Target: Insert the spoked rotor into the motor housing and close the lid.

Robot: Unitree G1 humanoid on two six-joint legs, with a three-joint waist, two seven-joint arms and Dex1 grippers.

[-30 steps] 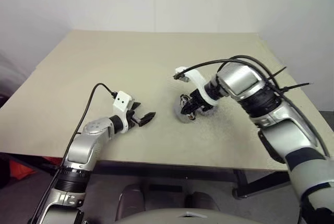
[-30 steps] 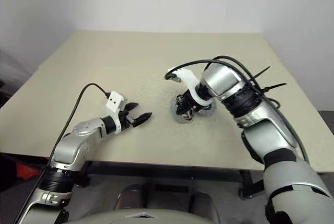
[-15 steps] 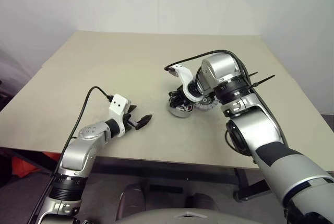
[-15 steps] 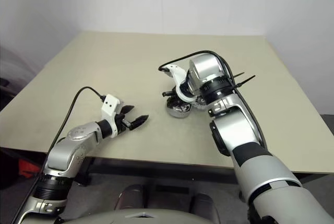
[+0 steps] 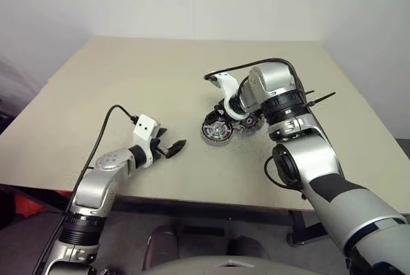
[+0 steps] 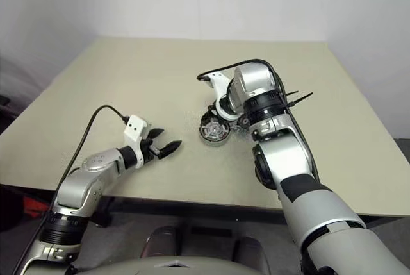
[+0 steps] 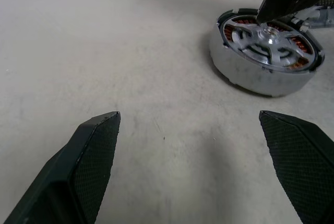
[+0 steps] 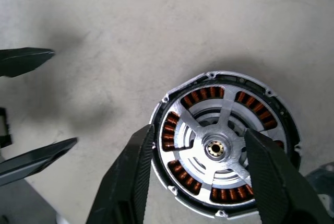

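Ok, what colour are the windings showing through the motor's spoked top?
Copper-orange windings behind the silver spoked lid, clearest in the right wrist view.

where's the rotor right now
The spoked rotor sits inside the motor housing on the table, directly below the open right gripper, right of the left gripper.

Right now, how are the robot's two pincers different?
The left pincer sits off to the side over bare table, while the right pincer points down over the round silver motor. The left's fingers spread wide; the right's sit closer, straddling the motor's hub. Both are open, black and holding nothing.
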